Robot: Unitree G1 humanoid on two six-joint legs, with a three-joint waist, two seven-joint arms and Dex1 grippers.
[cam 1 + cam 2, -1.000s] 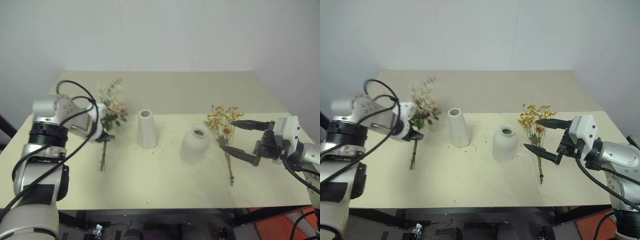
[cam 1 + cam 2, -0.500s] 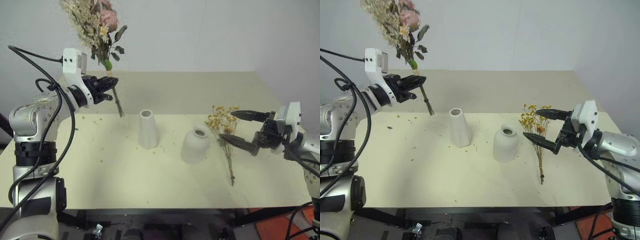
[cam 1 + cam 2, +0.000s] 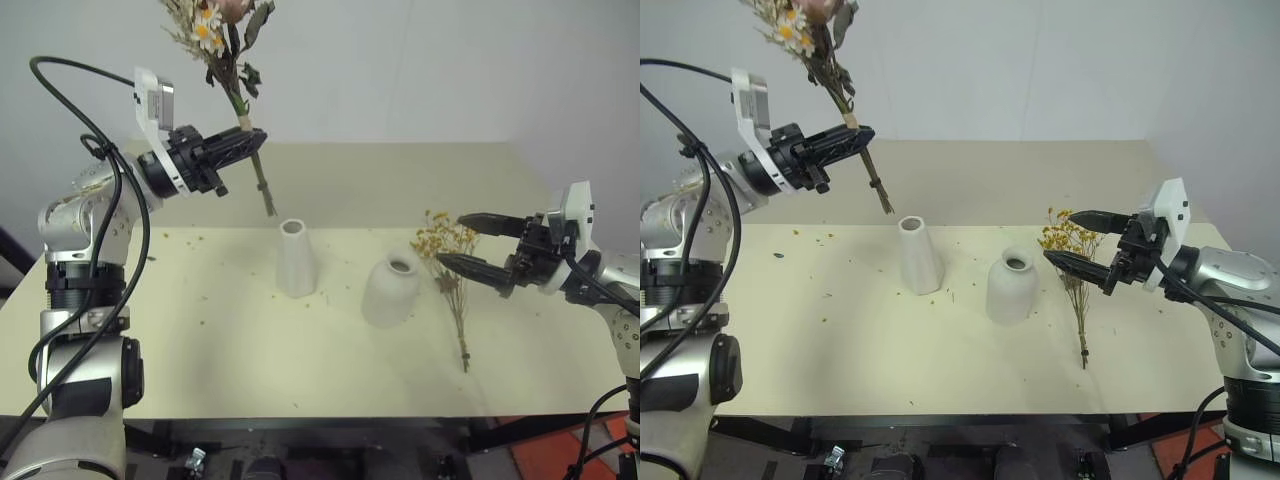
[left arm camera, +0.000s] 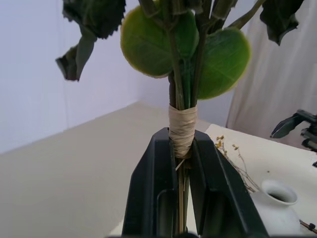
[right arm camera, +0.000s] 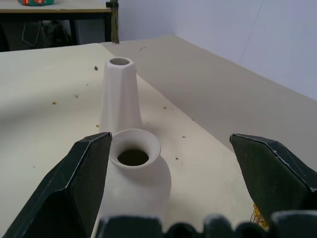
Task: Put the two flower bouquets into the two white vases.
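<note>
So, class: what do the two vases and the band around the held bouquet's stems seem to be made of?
Tall vase and bell-shaped vase: probably unglazed ceramic, being matte white with no shine. Band on the rose bouquet: seems to be beige paper tape or raffia, wound in flat, slightly wrinkled layers; the look leaves that open.

Silver-grey arms, black cables, black two-finger tools.

Two white vases, two flower bouquets, two pincers, one table
</note>
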